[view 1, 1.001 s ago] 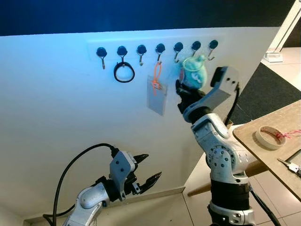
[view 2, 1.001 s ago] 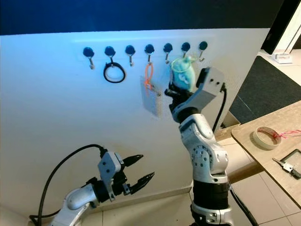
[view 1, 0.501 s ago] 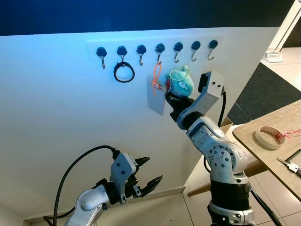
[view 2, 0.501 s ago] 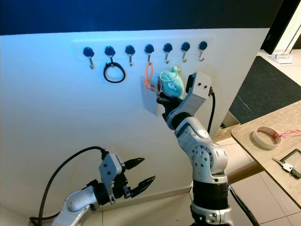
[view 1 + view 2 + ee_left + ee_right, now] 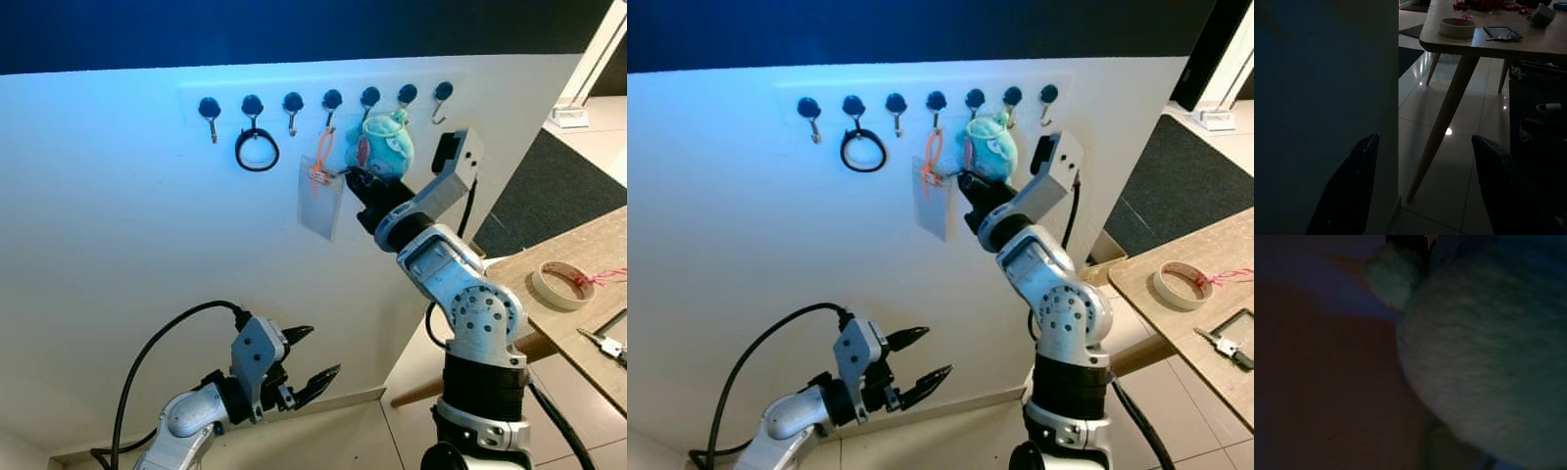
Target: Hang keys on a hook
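A row of dark-capped metal hooks (image 5: pixel 292 102) runs along the white wall. My right gripper (image 5: pixel 364 184) is raised to the wall and shut on a teal plush key charm (image 5: pixel 385 145), which sits just under the fifth hook (image 5: pixel 369 96). I cannot tell whether its loop touches that hook. The plush (image 5: pixel 1488 357) looms dark and close in the right wrist view. My left gripper (image 5: pixel 315 354) is held level at about table height, open with nothing between its fingers (image 5: pixel 1354 186).
A black ring (image 5: pixel 257 150) hangs on the second hook, and an orange loop with a clear badge (image 5: pixel 318 194) on the fourth. At the right stands a wooden table (image 5: pixel 519 269) with a tape roll (image 5: pixel 558 284). Dark mat (image 5: pixel 563 186) beyond it.
My right gripper carried the plush from near the sixth hook down and to the left, then back up to just under the fifth hook. The left arm has barely moved.
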Controlling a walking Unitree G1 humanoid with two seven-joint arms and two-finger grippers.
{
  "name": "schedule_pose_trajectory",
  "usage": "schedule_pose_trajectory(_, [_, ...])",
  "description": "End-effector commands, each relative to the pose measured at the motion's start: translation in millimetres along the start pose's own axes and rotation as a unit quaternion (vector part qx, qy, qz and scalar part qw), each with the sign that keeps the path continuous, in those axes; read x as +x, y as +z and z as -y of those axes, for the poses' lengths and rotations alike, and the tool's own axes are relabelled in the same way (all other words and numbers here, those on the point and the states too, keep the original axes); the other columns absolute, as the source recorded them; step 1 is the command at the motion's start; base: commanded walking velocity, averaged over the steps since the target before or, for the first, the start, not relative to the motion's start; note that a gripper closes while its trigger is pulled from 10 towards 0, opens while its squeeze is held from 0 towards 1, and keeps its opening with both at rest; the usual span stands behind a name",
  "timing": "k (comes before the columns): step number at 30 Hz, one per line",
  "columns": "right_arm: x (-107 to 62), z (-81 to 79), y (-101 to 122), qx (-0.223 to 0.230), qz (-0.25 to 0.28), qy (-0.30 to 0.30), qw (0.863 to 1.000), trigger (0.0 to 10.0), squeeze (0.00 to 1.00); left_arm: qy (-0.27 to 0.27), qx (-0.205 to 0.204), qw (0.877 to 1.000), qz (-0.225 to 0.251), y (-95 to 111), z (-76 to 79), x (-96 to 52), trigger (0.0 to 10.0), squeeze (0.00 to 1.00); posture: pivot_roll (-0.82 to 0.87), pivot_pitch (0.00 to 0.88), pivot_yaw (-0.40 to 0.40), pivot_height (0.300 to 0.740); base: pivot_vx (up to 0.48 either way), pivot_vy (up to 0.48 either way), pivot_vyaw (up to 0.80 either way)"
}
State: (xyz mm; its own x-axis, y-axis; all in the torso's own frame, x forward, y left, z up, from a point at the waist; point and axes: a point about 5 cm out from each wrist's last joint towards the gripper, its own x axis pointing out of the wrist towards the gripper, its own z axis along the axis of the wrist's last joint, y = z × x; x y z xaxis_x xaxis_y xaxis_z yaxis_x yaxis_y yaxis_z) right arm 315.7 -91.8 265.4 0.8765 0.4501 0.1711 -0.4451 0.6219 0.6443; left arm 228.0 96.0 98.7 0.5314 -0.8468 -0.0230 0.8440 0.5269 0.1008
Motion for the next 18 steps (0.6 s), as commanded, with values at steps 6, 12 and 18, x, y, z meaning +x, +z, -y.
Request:
schedule_pose_trajectory(6, [-3.2, -16.9, -0.8, 0.013, -0.027, 0.072, 0.997, 10.0, 0.0, -0.014, -0.004, 1.0, -0.007, -1.2, 3.5, -1.9, 10.0, 0.0, 0.04, 0.101, -0.031, 0.74, 0.0, 0.0, 0.0])
schedule_pose_trajectory(12, [-6.6, -20.8, 0.8, 0.026, -0.033, 0.096, 0.995, 10.0, 0.0, -0.017, -0.004, 1.0, -0.008, -0.8, 3.4, -1.8, 10.0, 0.0, 0.04, 0.101, -0.029, 0.74, 0.0, 0.0, 0.0])
schedule_pose_trajectory(18, [-12.5, -24.7, 13.2, 0.049, -0.011, 0.136, 0.989, 10.0, 0.0, -0.019, -0.005, 1.0, -0.008, -0.8, 4.0, -1.5, 10.0, 0.0, 0.04, 0.098, -0.028, 0.74, 0.0, 0.0, 0.0])
